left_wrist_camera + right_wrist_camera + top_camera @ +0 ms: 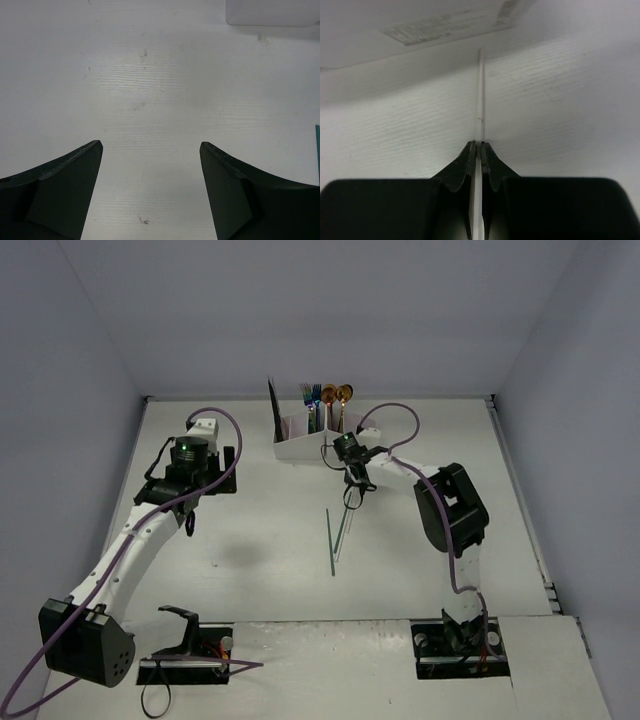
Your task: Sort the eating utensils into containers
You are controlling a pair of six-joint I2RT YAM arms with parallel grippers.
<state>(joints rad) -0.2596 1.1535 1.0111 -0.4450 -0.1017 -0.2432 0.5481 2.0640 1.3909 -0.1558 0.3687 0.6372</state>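
right pincer pinched shut on a thin chopstick, left pincer spread wide above bare table

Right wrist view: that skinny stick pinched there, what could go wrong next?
The right fingers clamp the chopstick on a narrow strip, so it might swivel or slip. Going into the white box, its long free end could knock the utensils already standing there.

The table is matt, finely ribbed; left pincer matt black plastic.
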